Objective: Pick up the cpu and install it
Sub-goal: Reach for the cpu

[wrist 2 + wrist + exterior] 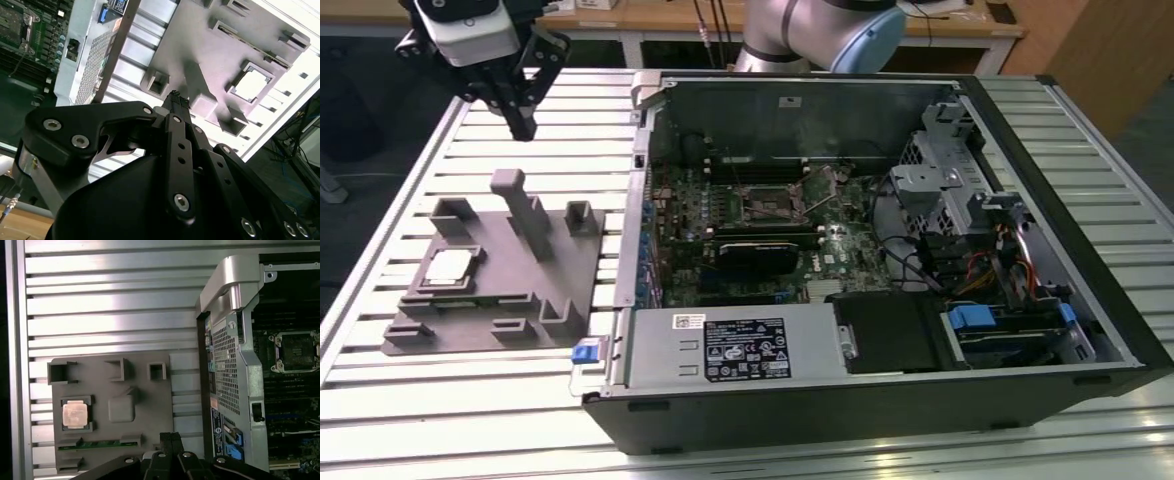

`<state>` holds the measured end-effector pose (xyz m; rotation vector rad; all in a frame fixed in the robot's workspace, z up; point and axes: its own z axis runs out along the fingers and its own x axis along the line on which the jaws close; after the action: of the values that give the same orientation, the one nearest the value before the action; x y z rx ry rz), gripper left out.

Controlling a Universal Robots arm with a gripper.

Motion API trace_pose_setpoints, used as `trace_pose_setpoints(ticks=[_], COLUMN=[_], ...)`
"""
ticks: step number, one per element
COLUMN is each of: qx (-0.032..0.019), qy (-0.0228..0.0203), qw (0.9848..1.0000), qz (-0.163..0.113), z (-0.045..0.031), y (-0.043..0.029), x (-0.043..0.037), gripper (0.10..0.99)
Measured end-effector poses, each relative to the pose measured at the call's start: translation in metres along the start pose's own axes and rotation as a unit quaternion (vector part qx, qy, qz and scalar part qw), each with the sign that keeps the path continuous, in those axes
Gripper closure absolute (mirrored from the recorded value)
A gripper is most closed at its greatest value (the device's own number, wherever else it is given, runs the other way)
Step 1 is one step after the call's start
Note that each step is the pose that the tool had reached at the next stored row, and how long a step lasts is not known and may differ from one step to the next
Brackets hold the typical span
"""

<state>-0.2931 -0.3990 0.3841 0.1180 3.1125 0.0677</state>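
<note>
The cpu (451,266) is a small square chip with a pale silver top, lying flat in a square pocket of the grey fixture (567,330) on the slatted table. It also shows in both wrist views (75,415) (252,84). My gripper (520,128) hangs above the table beyond the fixture, well above and apart from the cpu. Its black fingers are shut together with nothing between them, as the second wrist view (175,96) and the first wrist view (170,437) show. The motherboard socket (774,190) sits inside the open computer case.
The open computer case (881,400) takes up the exterior view's right, with the motherboard, a black block (754,255), drive cages and cables inside. Upright posts (520,205) rise from the fixture. The slatted aluminium table (520,430) has bare room around the fixture.
</note>
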Motion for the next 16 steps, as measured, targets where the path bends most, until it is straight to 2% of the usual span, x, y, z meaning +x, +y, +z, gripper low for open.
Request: trace_pose_setpoints(ticks=[16], qx=[0.0], qy=[0.0], qw=[1.0], qz=[0.0], z=[0.0048], y=[-0.0023], x=[0.0276], gripper=[0.98])
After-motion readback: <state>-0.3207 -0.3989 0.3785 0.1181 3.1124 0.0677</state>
